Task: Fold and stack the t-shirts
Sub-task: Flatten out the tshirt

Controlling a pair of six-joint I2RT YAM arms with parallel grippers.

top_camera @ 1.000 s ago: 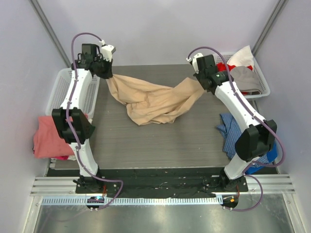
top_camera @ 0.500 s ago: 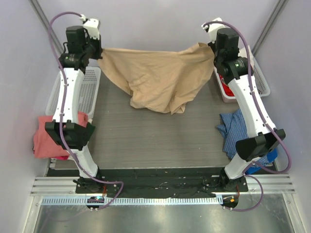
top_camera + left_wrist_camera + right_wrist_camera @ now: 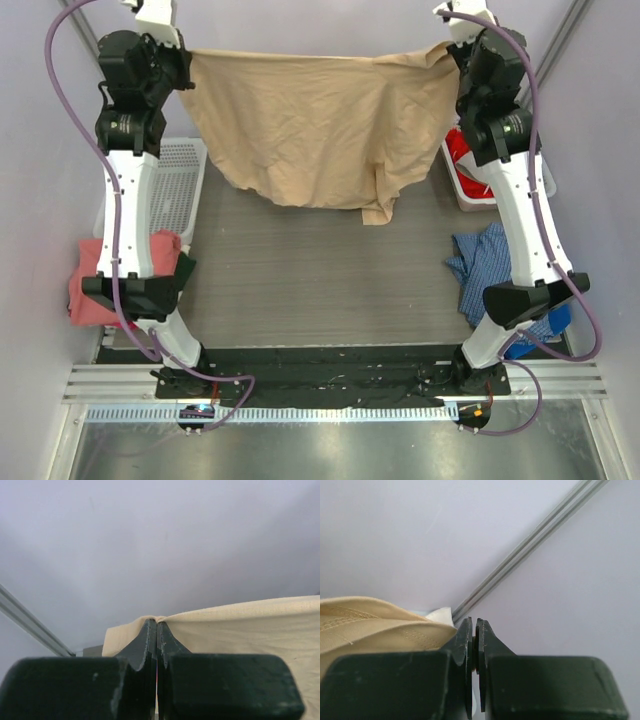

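The tan t-shirt (image 3: 320,125) hangs spread wide between both raised arms, its lower edge just above the far part of the table. My left gripper (image 3: 185,55) is shut on its upper left corner; in the left wrist view the cloth (image 3: 240,625) drapes over the closed gripper (image 3: 157,626). My right gripper (image 3: 455,50) is shut on the upper right corner; the cloth (image 3: 375,622) lies against the closed gripper (image 3: 474,625) in the right wrist view. A salmon-pink t-shirt (image 3: 95,285) lies folded on a stack at the table's left edge.
A white basket (image 3: 175,190) stands at the back left behind the left arm. Another white basket (image 3: 470,180) with red cloth stands at the back right. A blue checked garment (image 3: 480,265) lies by the right arm's base. Dark table surface (image 3: 320,280) lies below the shirt.
Both arms have risen and spread apart, lifting the tan t-shirt off the table and stretching it out from a bunched heap to a hanging sheet.
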